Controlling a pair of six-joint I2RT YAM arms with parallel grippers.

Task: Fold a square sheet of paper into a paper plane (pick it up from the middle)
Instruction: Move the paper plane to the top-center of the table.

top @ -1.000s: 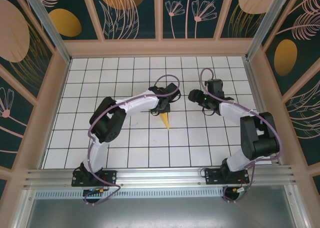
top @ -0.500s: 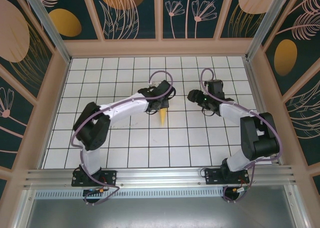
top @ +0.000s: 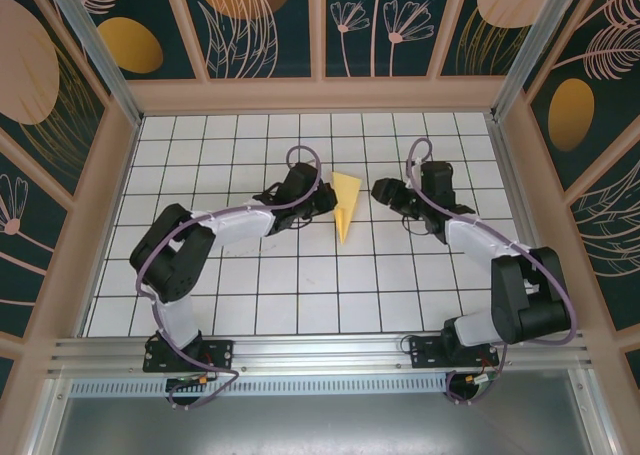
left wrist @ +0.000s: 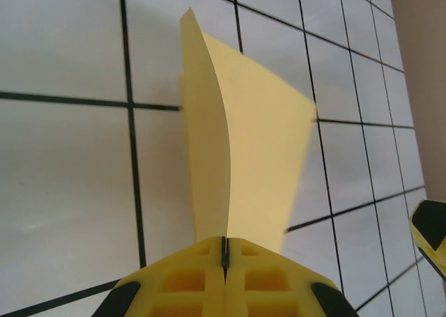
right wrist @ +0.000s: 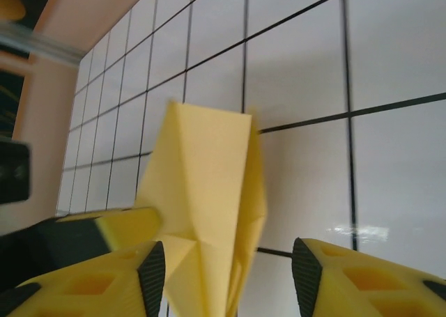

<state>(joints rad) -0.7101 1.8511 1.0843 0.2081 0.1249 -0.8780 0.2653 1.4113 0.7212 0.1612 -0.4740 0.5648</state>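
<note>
1. One paper plane [top: 346, 207]: a pointed dart of thin yellow paper with creased folds. Its wide end faces the far wall and its tip faces the arm bases. It sits over the middle of the worktop, between the two grippers. Whether the tip touches the tiles cannot be told.
2. One left gripper [left wrist: 224, 251]: its yellow fingers are pressed together and clamped on the paper plane's side. The paper rises out of the seam between them and stands on edge, with one flap curving away. In the top view it meets the plane from the left.
3. One right gripper [right wrist: 228, 275]: its jaws are apart, with both yellow, black-tipped fingers short of the plane's creased body, to its right. Both fingers stand clear of the paper.
4. One worktop [top: 250, 275]: a white surface ruled into squares by thin black lines, bounded by a pale wooden frame.
5. Two arms: left arm [top: 230, 225] and right arm [top: 500, 265]. Both have white and black links with purple cables, and their bases are bolted to a metal rail at the near edge.
6. Several wall panels [top: 260, 25]: dark teal, printed with orange ovals and pale plant outlines.
</note>
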